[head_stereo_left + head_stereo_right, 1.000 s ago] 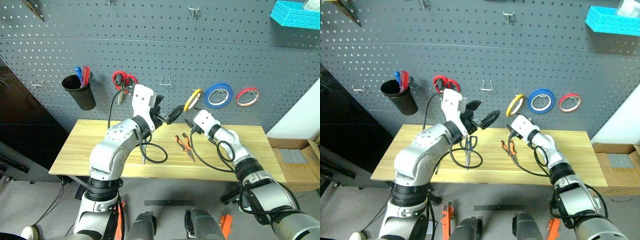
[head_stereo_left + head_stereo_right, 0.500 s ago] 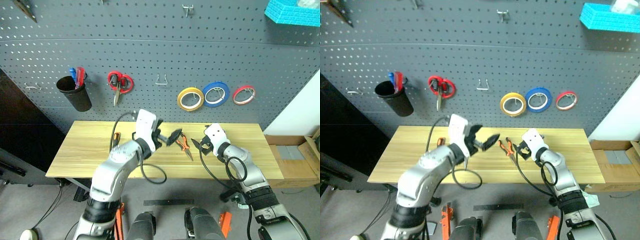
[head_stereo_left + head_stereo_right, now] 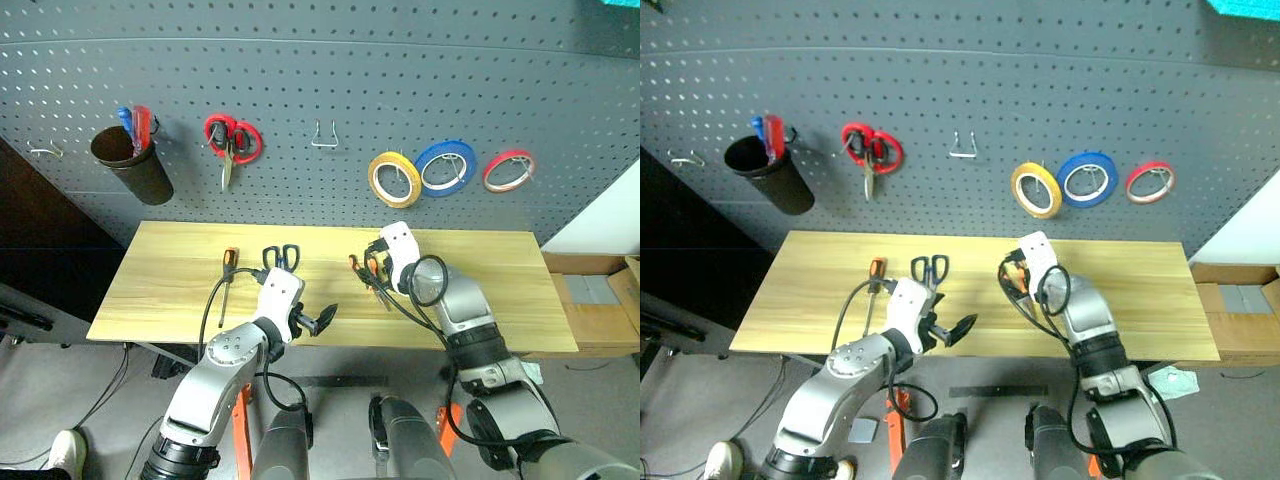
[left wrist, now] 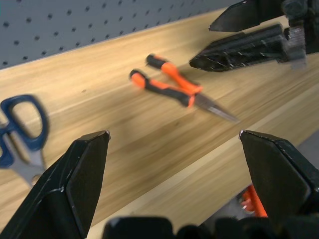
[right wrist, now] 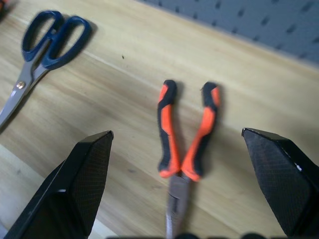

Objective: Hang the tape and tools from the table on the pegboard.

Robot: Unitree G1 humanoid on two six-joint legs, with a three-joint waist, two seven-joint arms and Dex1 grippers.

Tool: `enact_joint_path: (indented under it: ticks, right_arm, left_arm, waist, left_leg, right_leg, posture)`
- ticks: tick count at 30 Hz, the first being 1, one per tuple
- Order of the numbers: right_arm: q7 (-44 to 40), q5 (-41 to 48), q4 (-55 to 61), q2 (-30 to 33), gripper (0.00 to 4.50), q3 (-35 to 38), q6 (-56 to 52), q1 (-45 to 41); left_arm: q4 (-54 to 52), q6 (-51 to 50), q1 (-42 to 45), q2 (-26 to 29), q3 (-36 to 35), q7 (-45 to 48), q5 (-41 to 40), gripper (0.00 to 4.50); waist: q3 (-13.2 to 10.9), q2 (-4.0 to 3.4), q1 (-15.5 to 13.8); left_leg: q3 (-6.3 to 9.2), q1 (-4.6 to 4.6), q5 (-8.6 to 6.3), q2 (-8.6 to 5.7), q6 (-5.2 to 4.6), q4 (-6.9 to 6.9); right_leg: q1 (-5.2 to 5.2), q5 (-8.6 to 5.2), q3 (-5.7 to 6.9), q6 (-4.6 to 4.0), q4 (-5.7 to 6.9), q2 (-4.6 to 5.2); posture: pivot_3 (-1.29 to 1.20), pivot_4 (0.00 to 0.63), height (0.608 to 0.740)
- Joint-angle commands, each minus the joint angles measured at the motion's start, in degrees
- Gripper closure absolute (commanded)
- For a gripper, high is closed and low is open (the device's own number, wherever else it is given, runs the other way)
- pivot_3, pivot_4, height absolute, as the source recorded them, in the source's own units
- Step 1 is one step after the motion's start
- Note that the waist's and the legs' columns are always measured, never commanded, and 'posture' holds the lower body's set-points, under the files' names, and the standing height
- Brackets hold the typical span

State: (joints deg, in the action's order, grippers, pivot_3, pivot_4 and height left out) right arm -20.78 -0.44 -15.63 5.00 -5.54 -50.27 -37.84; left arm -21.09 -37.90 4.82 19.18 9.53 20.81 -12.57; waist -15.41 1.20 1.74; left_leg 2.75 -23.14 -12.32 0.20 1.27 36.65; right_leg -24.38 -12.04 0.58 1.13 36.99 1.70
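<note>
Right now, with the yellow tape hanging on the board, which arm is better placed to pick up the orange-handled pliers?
Right. The right gripper hangs open directly over the pliers, handles between its fingers; the left gripper sits nearer the blue-handled scissors.

Pliers (image 5: 184, 137) on table (image 3: 480, 280), scissors (image 5: 42, 47) to their left, tape (image 3: 394, 179) apparently hanging on pegboard (image 3: 330, 80) behind

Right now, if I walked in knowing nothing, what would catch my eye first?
Probably the three rings of tape on the pegboard: yellow tape, then a blue ring and a red ring, hanging side by side. Below them, the right gripper hangs open above orange-handled pliers on the table, with blue scissors lying nearby.
</note>
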Motion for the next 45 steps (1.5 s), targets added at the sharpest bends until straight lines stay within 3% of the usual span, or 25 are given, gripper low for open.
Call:
enact_joint_path:
  ticks: [1, 5, 17, 29, 32, 38, 42, 45]
  right_arm:
    - [0.89, 1.1, -2.6, -0.71, 0.01, 0.6, -1.75, -2.3]
    - [3.13, 1.22, -6.98, -1.57, 0.01, 1.72, -3.19, -3.92]
    - [6.35, 0.75, -17.94, -3.65, 0.01, 1.06, 2.49, -8.12]
    - [6.1, -1.29, -29.36, -3.03, 0.01, -0.46, 8.14, -12.96]
    - [5.24, -1.79, -28.13, -2.23, 0.6, -1.47, 9.35, -11.85]
    - [3.77, -2.56, -25.43, -0.99, 2.66, -2.79, 12.04, -9.92]
    - [2.82, -2.6, -23.87, -0.6, 2.77, -2.76, 13.58, -9.12]
    - [-0.04, -1.41, -14.96, 0.83, 2.77, -2.63, 13.81, -5.25]
  left_arm:
    - [-1.26, 1.83, 0.29, 0.65, -0.06, 0.82, 0.72, 0.0]
    - [-0.49, 2.13, 1.34, 0.66, 0.51, 1.19, 1.0, 0.0]
    - [-0.33, 1.37, 3.03, 0.06, 0.01, 1.8, 1.15, 0.0]
    - [-1.38, 0.36, 2.71, -0.16, -0.57, 1.29, 0.79, 0.0]
    - [-1.37, 0.28, 2.69, -0.29, -0.84, 1.22, 0.64, 0.0]
    - [-0.29, 0.59, 3.71, -0.42, -1.31, 1.47, 0.81, 0.0]
    - [0.4, 0.72, 4.7, -0.4, -1.5, 1.68, 0.9, 0.0]
    - [-0.53, 0.67, 5.01, -0.14, -2.01, 1.44, 0.94, 0.0]
  waist:
    - [-0.25, 0.0, -0.03]
    - [-0.62, -0.02, 0.0]
    - [-2.5, 0.0, 0.2]
    - [-2.89, -0.02, 0.13]
    - [-2.9, -0.02, 0.13]
    - [-2.9, -0.02, 0.13]
    - [-2.9, -0.01, 0.11]
    - [-2.9, -0.01, 0.07]
  left_leg:
    - [0.04, -0.12, -0.03, 0.0, -0.05, 0.0]
    - [0.03, -0.77, -0.08, 0.01, -0.13, 0.05]
    - [-0.09, -0.76, -0.08, 0.27, -0.13, 0.08]
    - [-0.09, -0.77, -0.08, 0.42, -0.13, -0.02]
    - [-0.08, -0.78, -0.08, 0.42, -0.13, -0.03]
    - [-0.09, -0.77, -0.08, 0.43, -0.13, -0.13]
    - [-0.09, -0.77, -0.08, 0.44, -0.12, -0.15]
    - [-0.1, -0.79, -0.08, 0.43, -0.12, -0.2]
  right_leg:
    - [-0.08, -0.02, 0.0, -0.01, -0.02, 0.0]
    - [-0.82, 0.1, 0.0, -0.22, 0.06, 0.0]
    - [-0.91, 0.01, 0.02, 0.02, 0.09, -0.29]
    - [-0.97, 0.01, 0.03, -0.01, 0.02, -0.44]
    - [-0.97, 0.01, 0.04, -0.01, 0.01, -0.43]
    - [-1.0, 0.0, 0.03, -0.01, -0.02, -0.44]
    - [-1.01, 0.0, 0.04, -0.01, -0.02, -0.45]
    - [-1.02, 0.0, 0.04, -0.01, -0.05, -0.44]
  posture:
    - [-0.02, 0.329, 0.74]
    - [-0.01, 0.339, 0.74]
    - [0.0, 0.358, 0.74]
    - [0.01, 0.363, 0.74]
    - [0.01, 0.358, 0.74]
    - [0.0, 0.352, 0.74]
    - [0.01, 0.339, 0.74]
    - [0.01, 0.32, 0.74]
